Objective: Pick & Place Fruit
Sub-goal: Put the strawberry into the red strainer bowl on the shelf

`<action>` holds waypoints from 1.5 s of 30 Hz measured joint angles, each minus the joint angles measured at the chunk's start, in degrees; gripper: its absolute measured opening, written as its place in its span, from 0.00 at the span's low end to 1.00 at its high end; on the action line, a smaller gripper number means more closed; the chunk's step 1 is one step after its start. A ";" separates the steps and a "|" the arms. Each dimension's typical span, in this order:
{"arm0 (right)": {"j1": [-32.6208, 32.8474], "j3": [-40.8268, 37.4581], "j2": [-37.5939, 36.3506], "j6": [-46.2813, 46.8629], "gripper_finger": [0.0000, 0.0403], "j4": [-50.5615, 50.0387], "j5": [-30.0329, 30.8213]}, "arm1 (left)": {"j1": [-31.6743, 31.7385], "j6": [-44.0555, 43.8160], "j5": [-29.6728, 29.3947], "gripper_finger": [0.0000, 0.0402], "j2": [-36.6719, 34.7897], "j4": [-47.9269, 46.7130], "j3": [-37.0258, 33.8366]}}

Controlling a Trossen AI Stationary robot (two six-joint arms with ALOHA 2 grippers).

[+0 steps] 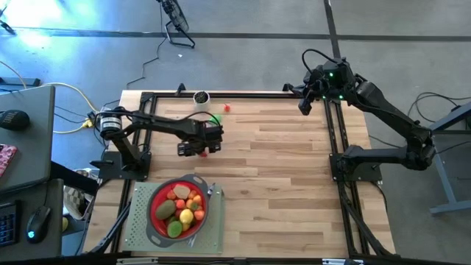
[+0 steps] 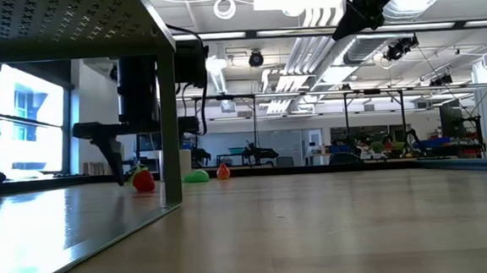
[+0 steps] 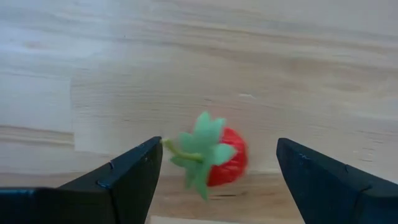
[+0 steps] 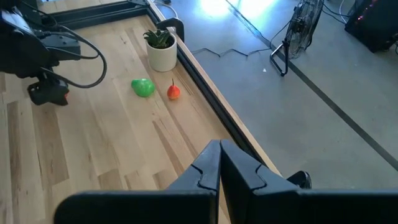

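A red toy strawberry (image 3: 229, 163) with a green leafy cap lies on its side on the wooden table (image 1: 280, 169). My left gripper (image 1: 200, 149) points down over it, open. Its two fingers (image 3: 127, 177) stand on either side of the strawberry, and the stalk tip comes close to one of them. A green fruit (image 1: 215, 118) and a small red fruit (image 1: 227, 108) lie farther back on the table. A red strainer (image 1: 156, 213) at the near left holds several fruits. My right gripper (image 4: 219, 155) is shut and raised above the table's far right corner, holding nothing.
A small potted plant (image 1: 200, 98) stands at the far edge, close to the loose fruits. The strainer sits on a raised grey-green metal stand. Black frame rails (image 1: 335, 140) run along the table's far and right sides. Bare wood lies between the two arms.
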 joint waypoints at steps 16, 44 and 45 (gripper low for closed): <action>0.00 0.00 0.00 -0.02 0.01 -0.02 0.17 | -0.02 -2.61 -0.26 0.77 -0.08 2.05 -2.87; 0.01 0.00 0.00 -0.02 0.01 -0.02 0.17 | -0.02 -1.12 -0.30 0.41 -0.07 2.64 -2.92; 0.02 0.00 0.00 -0.02 0.01 -0.02 0.17 | -0.02 -1.10 -0.30 0.40 -0.07 2.64 -2.92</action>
